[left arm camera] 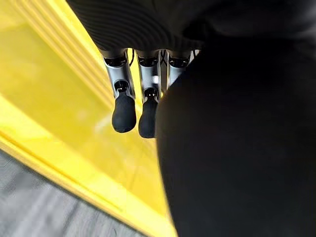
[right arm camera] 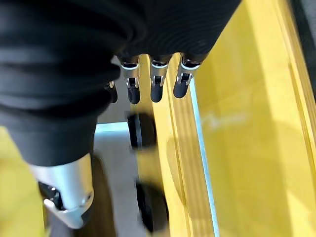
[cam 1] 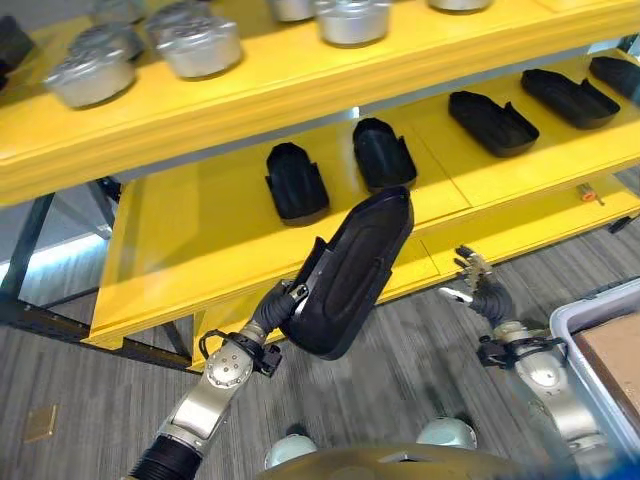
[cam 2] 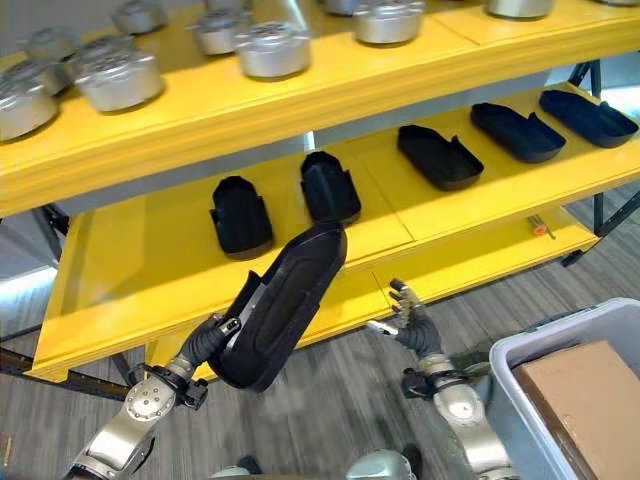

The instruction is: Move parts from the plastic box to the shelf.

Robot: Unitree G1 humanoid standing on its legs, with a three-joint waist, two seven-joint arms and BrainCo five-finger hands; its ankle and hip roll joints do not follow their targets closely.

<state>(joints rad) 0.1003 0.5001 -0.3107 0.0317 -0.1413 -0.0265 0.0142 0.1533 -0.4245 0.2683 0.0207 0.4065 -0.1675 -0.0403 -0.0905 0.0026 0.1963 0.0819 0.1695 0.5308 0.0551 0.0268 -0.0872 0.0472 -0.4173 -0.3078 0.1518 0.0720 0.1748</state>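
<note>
- The black part (cam 1: 352, 272) is a long, shoe-shaped shell with a rounded tip, tilted tip-up before the front edge of the lower yellow shelf (cam 1: 200, 250).
- The left hand (cam 1: 283, 304) grips the part at its lower end, fingers (left arm camera: 124, 112) beside it.
- The right hand (cam 1: 473, 287) holds nothing, fingers loosely spread.
- 5 matching black parts (cam 1: 296, 181) lie on the lower shelf; its left portion is bare.
- Silver round parts (cam 1: 196, 42) sit on the upper shelf.
- The plastic box (cam 2: 530, 420) stands at the robot's right.
</note>
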